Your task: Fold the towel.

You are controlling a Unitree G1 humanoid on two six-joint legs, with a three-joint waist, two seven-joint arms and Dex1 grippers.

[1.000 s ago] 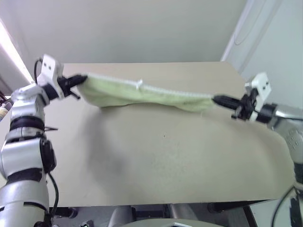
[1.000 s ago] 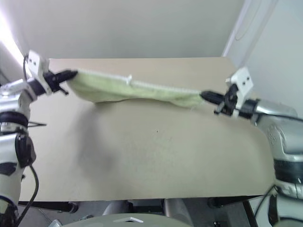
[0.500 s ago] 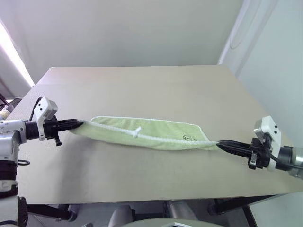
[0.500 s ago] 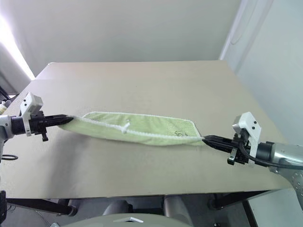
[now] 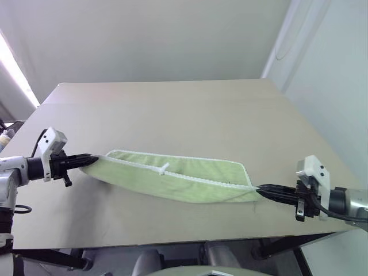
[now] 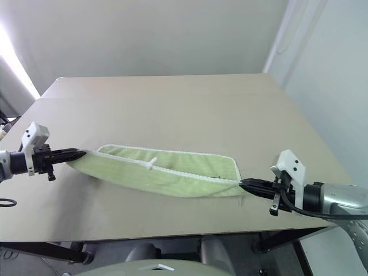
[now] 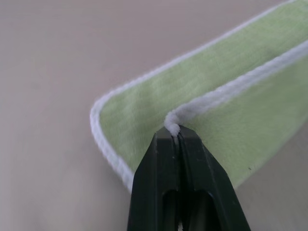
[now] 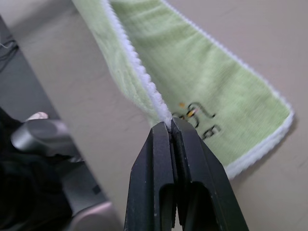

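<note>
Now towel (image 5: 172, 179) stretched between left end effector (image 5: 95, 157), right end effector (image 5: 259, 190).

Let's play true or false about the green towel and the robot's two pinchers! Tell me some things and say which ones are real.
1. The left gripper is shut on the towel's white edge. True.
2. The right gripper is open and holds nothing. False: it is shut on the towel's other end.
3. The towel is stretched between the two grippers over the table. True.
4. The towel is rolled into a ball. False: it is folded over into a long strip.
5. A small white loop tag sticks up from the towel's edge. True.
6. The towel is blue. False: it is light green.
</note>
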